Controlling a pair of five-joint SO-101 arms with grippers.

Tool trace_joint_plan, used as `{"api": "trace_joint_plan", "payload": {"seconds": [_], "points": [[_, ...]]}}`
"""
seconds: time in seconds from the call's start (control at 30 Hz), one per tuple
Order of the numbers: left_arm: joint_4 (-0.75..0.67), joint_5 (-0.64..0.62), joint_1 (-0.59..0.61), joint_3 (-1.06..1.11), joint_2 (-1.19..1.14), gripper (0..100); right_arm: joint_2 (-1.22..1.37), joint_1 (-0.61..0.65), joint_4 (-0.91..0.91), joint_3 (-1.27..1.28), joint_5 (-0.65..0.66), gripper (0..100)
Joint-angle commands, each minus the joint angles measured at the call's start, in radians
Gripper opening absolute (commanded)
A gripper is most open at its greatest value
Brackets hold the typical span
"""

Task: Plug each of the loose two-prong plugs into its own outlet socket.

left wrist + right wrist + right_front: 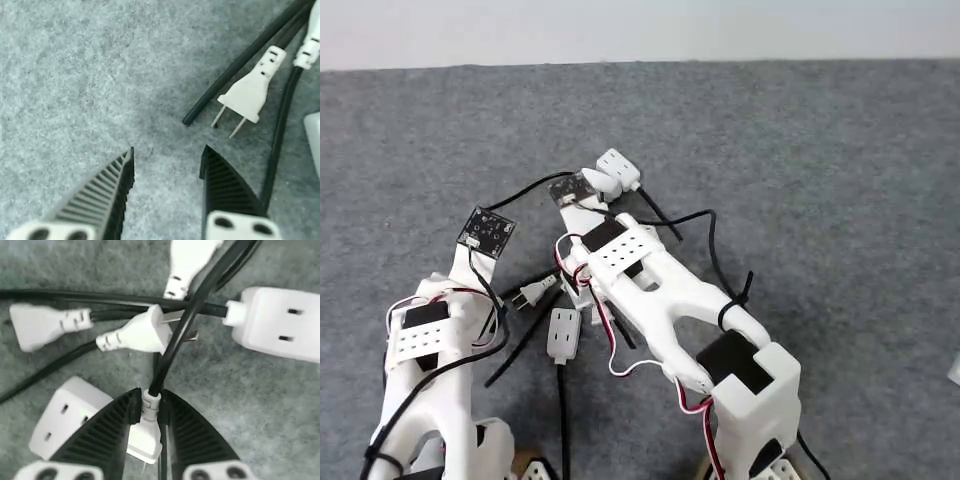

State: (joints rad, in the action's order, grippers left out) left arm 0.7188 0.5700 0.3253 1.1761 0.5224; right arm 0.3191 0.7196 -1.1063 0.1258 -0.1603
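Right hand (150, 395): clenched on a white held plug (142, 437), gripped at the body, low over the grey desk (820, 200) at mid-scene. Its black cord (172, 347) leads out past the fingertips and lies across a second plug (145, 332), whose two prongs are bare. The held plug's prongs appear to point back toward the wrist. In my judgement it should be lifted clear of the tangle and turned so the prongs lead. It can then be squared to one slot pair and pressed straight in, with slack kept in the cord. Left hand (167, 150): released, grasping nothing, over bare desk at the near left, with a loose plug (247, 95) just to its right. Count of sockets: at least three, two far socket blocks (618, 168) beyond the right arm and the near socket block (563, 333) between the arm bases. Count of plugs with prongs showing: two certain, one held and one lying free. The second plug and the loose plug may be one item. Two further white cord ends (35, 325) hide their faces.
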Motion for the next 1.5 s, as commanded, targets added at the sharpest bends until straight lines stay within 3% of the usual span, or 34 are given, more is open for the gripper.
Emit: {"api": "trace_joint_plan", "payload": {"seconds": [0.0,0.13,0.27,0.47,0.57,0.73,0.87,1.2,1.47], "points": [[-0.023,-0.011,0.008,-0.008,0.02,21,-0.033,0.019,-0.042,-0.075,0.114,1.0],[-0.017,-0.017,0.008,-0.025,0.017,20,-0.145,0.035,-0.142,-0.095,0.157,1.0],[0.04,-0.018,0.011,-0.134,-0.115,11,-0.344,0.028,-0.163,-0.028,0.183,1.0],[0.281,-0.012,0.008,-0.498,-0.514,4,-0.682,-0.005,-0.082,0.17,0.196,1.0],[0.359,0.04,-0.017,-0.578,-0.589,2,-0.829,-0.002,-0.007,0.287,0.196,1.0],[0.388,0.147,-0.086,-0.544,-0.591,2,-1.006,0.07,0.148,0.485,0.196,0.9],[0.407,0.269,-0.084,-0.489,-0.522,2,-0.989,0.12,0.237,0.56,0.189,0.9],[0.235,0.279,-0.124,-0.196,-0.224,2,-0.78,0.186,0.357,0.56,0.138,0.9],[0.224,0.39,-0.132,-0.05,-0.044,2,-0.769,0.179,0.371,0.548,0.138,0.9]]}}
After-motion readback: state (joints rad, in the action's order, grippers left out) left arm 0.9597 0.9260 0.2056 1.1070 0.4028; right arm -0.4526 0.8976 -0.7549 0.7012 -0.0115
